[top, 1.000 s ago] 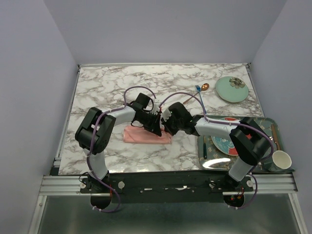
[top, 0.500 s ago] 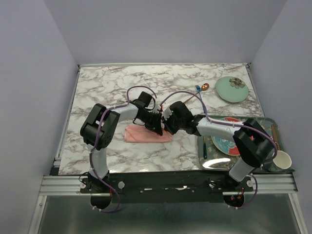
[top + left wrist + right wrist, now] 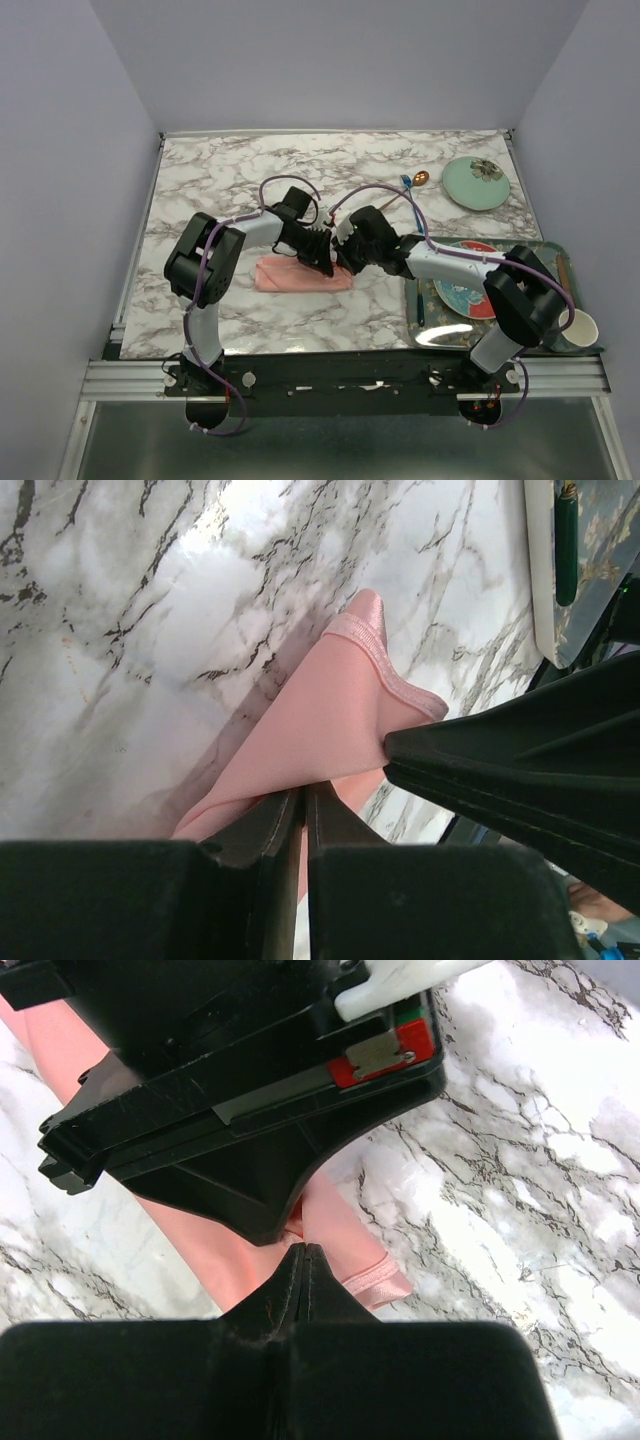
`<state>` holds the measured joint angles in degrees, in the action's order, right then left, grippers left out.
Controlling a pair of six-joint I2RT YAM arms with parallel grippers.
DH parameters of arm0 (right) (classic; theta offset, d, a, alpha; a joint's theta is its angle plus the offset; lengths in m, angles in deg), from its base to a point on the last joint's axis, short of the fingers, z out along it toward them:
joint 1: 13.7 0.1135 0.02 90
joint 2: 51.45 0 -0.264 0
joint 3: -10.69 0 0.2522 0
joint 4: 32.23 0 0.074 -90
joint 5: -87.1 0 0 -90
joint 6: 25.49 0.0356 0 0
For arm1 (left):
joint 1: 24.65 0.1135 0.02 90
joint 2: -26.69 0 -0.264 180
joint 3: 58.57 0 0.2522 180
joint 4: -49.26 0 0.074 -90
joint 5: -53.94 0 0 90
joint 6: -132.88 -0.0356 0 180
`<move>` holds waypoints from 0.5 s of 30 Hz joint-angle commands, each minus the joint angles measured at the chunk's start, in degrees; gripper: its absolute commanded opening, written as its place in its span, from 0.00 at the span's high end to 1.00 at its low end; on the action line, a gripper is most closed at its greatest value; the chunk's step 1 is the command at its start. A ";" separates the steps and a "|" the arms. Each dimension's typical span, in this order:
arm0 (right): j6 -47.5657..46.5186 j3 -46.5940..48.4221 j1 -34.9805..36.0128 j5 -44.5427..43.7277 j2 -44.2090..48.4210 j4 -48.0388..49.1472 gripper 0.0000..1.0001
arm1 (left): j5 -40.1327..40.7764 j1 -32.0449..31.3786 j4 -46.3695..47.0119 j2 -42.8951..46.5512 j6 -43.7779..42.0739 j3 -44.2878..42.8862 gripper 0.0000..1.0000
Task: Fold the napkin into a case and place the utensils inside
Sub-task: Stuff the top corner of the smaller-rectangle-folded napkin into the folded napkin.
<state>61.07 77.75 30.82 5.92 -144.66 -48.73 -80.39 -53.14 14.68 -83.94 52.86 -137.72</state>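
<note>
Napkin [image 3: 290, 277] lies folded as a narrow strip on the marble table [image 3: 220, 170]. Left claw [image 3: 305, 794], fully closed, pinches its right end; right claw [image 3: 303, 1253], fully closed, pinches just beside.

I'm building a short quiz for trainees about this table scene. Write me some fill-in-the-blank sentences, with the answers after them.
The folded napkin is ___ in colour.
Seen from above, the left gripper pinches the napkin at its ___ end.
The spoon and the blue fork lie on the marble ___.
Missing words: pink; right; table.
</note>
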 commanded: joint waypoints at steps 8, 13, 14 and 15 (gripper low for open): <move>-0.25 -0.04 -0.30 0.76 -1.10 -0.25 0.99 | 2.32 -0.51 2.10 1.47 3.38 -3.61 0.76; -0.07 -0.12 -0.30 -0.29 -1.62 -0.33 0.99 | 3.11 0.54 2.97 5.59 2.50 -0.63 0.50; -0.16 -0.12 -0.30 -0.73 -1.80 -0.25 0.99 | 3.12 0.80 3.93 6.64 2.24 0.08 0.49; -0.16 -0.12 -0.30 -0.82 -1.80 -0.33 0.99 | 2.86 1.50 4.47 8.92 2.15 0.87 0.47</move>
<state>61.07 77.75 30.53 5.99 -145.19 -48.65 -77.38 -53.10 16.18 -82.72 55.42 -139.36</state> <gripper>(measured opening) 0.012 0.487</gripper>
